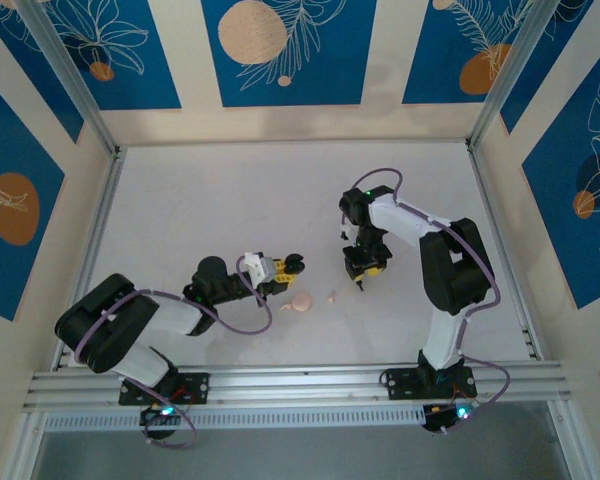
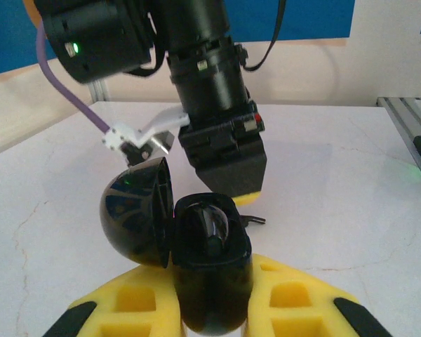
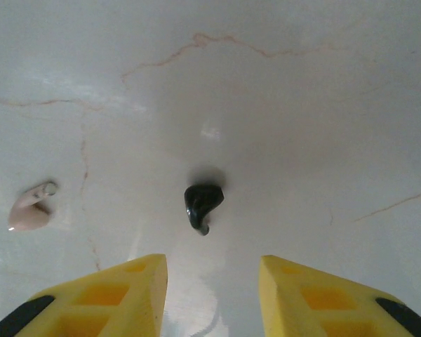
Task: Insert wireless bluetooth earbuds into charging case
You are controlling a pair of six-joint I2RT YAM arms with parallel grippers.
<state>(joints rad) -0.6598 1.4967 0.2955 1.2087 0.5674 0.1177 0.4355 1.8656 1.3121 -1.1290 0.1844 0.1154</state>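
Tabletop scene, seen from above and from both wrists. The left gripper [image 2: 210, 305] has its yellow fingers [image 2: 126, 302] closed on a black charging case [image 2: 212, 253], held with its lid [image 2: 137, 210] swung open to the left; whether its dark well holds anything cannot be told. The right gripper [image 3: 212, 281] points down at the white table [image 1: 230, 200] with its fingers [image 3: 119, 288] apart and nothing between them. A black earbud [image 3: 202, 203] lies on the table just beyond the fingertips, in line with the gap and touching neither finger. A pale pink earbud [image 3: 29, 210] lies well to its left, outside the fingers. From above, a pale pink round case [image 1: 302, 302] rests just left of that earbud, on the near side of the left gripper.
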